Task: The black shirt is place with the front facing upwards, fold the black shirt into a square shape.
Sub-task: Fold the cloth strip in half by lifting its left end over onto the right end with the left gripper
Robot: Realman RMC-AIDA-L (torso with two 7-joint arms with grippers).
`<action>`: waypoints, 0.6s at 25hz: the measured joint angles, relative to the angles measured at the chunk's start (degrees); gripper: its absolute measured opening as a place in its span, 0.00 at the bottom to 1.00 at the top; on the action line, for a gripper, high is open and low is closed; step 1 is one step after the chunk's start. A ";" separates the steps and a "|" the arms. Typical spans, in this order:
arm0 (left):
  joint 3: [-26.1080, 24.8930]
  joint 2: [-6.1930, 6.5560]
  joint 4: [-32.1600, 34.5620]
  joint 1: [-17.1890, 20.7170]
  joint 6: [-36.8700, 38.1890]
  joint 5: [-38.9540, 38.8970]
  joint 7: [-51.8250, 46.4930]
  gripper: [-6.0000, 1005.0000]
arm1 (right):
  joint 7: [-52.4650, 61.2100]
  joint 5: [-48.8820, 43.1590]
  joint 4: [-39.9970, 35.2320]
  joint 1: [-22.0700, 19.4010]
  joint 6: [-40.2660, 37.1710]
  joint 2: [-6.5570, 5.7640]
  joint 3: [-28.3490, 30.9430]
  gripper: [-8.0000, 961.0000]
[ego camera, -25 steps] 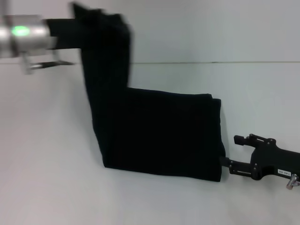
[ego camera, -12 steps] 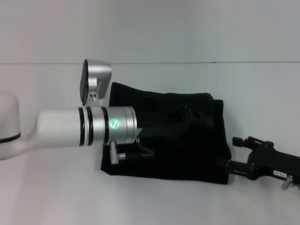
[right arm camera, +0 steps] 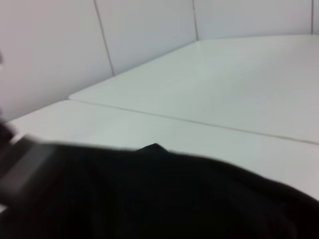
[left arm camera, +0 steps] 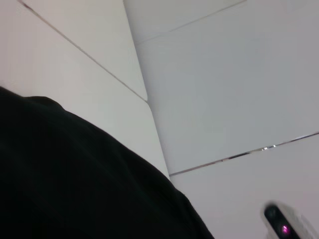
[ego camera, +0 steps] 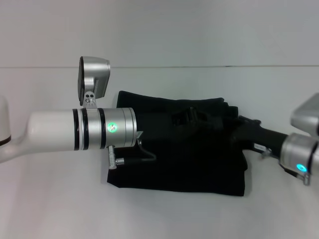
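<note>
The black shirt (ego camera: pixel 174 149) lies folded on the white table (ego camera: pixel 50 199), the left end effector sits on it, and the right one is at its right edge, grip unclear for both.

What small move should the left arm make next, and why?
Probably open the left hand, in case it is gripping, and withdraw it: the black shirt already lies folded in a compact, roughly square block on the table, with the right hand at its right edge.
</note>
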 joint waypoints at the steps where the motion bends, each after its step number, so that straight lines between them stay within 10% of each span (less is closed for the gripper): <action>1: 0.00 0.00 0.00 0.00 0.00 0.00 0.00 0.03 | -0.10 0.54 0.80 1.18 1.55 0.03 0.02 0.89; 15: 4.11 -0.35 -2.62 1.60 -0.46 0.24 1.65 0.03 | -0.47 11.74 -1.15 2.20 8.05 -0.25 0.12 0.89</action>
